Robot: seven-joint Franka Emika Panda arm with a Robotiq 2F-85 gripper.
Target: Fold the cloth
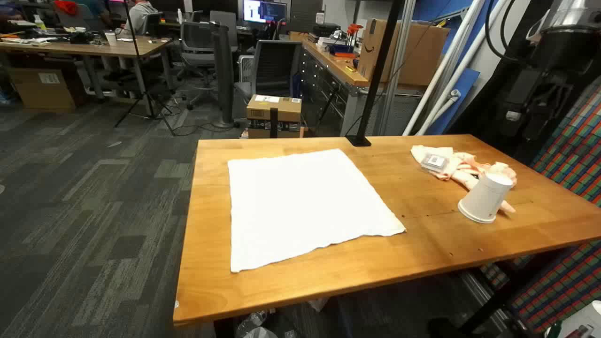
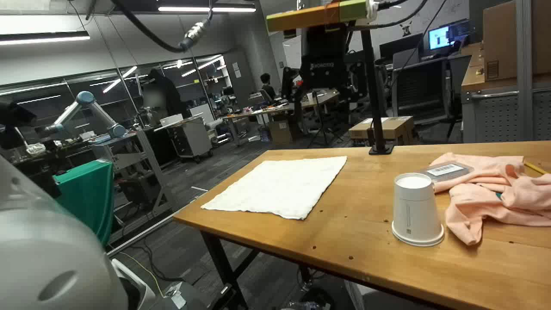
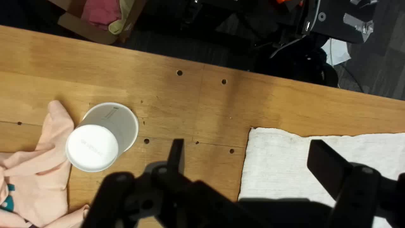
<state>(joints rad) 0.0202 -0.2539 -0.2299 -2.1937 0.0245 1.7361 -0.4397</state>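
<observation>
Your gripper [image 3: 248, 156] has its jaws spread wide, gripping nothing: through the gap in the wrist view you see bare worktop [image 3: 177, 107] and one corner of the white cloth [image 1: 300, 206]. There, one jaw shows against the worktop between the cloth and an upside-down white cup [image 3: 102, 136], while its mate overlaps the cloth. In an exterior view you see the jaws pointing down, raised above the worktop and clear of both it and the cloth. In both exterior views the cloth lies flat and unfolded, spread near one end of the worktop, its edges slightly wavy. Well apart from it, the cup stands just beside a crumpled heap of peach fabric [image 2: 482, 202], and a flat labelled case [image 2: 450, 170] rests on that heap.
</observation>
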